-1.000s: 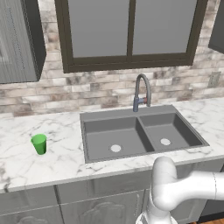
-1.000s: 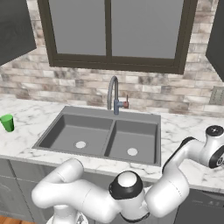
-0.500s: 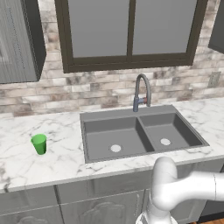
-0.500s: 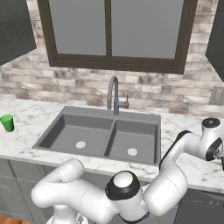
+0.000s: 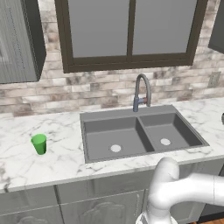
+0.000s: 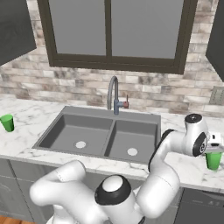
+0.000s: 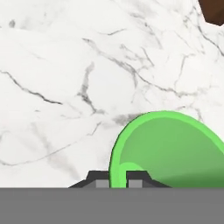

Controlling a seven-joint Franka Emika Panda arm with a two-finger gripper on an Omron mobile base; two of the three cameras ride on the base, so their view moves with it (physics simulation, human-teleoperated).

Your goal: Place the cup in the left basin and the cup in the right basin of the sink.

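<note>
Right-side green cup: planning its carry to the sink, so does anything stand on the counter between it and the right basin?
Nothing visible does: bare marble counter lies between the cup, gripped at its rim by the hand, and the right basin.

Free room and obstacles. Both the left basin [image 6: 75,135] and the right basin [image 6: 133,142] lie open from above, parted by a low divider. The gooseneck faucet [image 6: 113,94] rises behind that divider, arching forward over it. Bare marble counter [image 5: 65,162] lies between the sink [image 5: 140,135] and the far-left green cup [image 5: 39,144].
</note>
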